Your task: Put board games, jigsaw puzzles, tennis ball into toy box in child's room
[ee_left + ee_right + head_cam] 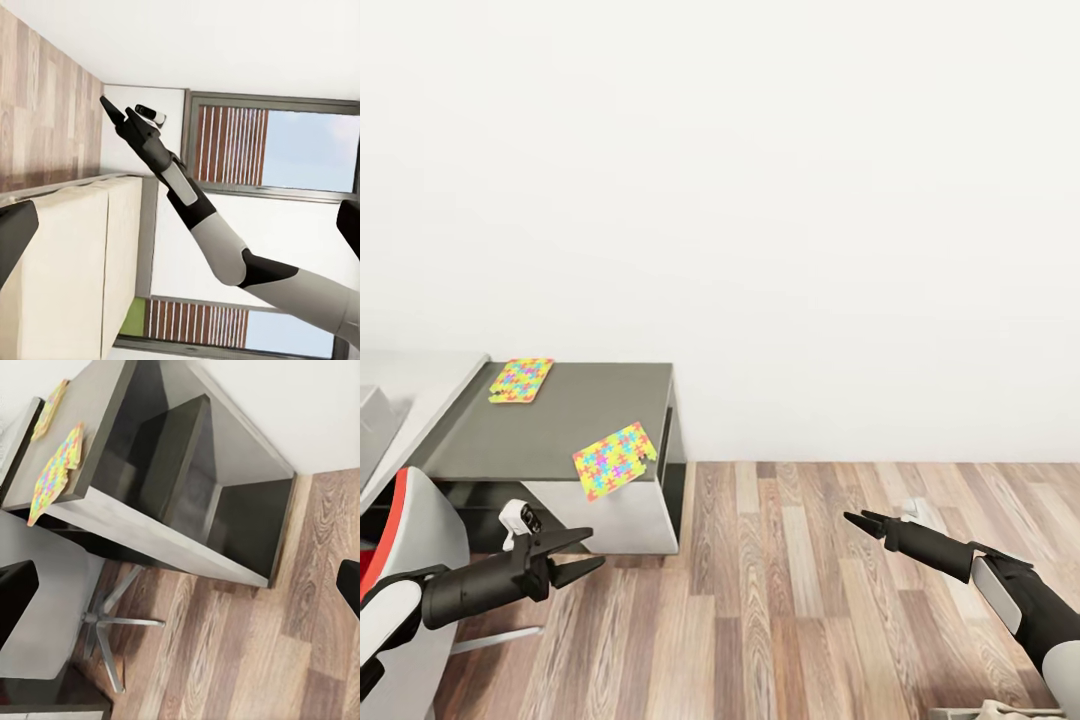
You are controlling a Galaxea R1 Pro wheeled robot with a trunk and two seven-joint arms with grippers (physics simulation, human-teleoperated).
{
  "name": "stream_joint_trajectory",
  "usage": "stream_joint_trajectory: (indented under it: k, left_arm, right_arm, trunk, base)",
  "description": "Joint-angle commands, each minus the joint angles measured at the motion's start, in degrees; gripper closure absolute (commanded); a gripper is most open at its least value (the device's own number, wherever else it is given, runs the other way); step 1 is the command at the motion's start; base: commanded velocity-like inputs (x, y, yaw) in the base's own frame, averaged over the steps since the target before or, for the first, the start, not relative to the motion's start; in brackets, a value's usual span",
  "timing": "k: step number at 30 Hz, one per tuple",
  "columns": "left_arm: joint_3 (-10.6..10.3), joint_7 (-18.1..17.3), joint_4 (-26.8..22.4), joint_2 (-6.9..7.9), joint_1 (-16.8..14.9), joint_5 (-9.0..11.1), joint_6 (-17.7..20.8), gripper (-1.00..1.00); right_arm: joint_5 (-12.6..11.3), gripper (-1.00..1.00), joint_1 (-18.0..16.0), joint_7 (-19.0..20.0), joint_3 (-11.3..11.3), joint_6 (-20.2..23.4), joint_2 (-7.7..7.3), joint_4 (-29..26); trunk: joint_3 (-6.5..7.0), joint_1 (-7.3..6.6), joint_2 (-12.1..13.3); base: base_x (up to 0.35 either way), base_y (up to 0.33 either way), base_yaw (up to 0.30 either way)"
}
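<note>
Two thin flat jigsaw puzzles covered in yellow, pink, blue and green interlocking pieces lie on the smooth dark grey cabinet top [575, 420]: the far puzzle [521, 380] rests flat near the wall beside the step up to the pale grey desk top [420, 385], and the near puzzle [614, 460] sits at the front right corner, its lower edge overhanging the rim. Both show again in the right wrist view, the near one [54, 474] and the far one [49, 406]. The cabinet's right end is an open dark shelf box [217, 510]. To its right, matte wood-plank floor [810, 600] runs open to the plain white wall [760, 200]. A white swivel chair with a red edge [420, 540] stands by the cabinet, its metal star base [105, 619] on the planks. The black left gripper [592, 552] hovers low before the cabinet front, fingers parted wide, empty. The black right gripper [857, 519] hangs over bare floor, fingers parted wide, empty.
</note>
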Motion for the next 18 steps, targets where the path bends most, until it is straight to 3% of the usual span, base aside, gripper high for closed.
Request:
stream_joint_trajectory:
  k: [1, 18]
  left_arm:
    - [-0.1, -0.34, 0.03, 0.04, -0.06, -0.16, 0.08, -1.0]
    - [-0.43, -0.46, -0.04, -0.05, -0.06, -0.08, 0.08, -1.0]
  right_arm:
    - [-0.53, -1.0, -0.02, 0.08, 0.13, 0.58, -0.04, 0.0]
    - [-0.53, -1.0, -0.01, 0.07, 0.13, 0.58, -0.04, 0.0]
  trunk:
    - [0.01, 0.03, -0.1]
    - [1.63, 0.03, -0.1]
  base:
    - [0.0, 0.0, 0.072]
    - [0.0, -0.016, 0.072]
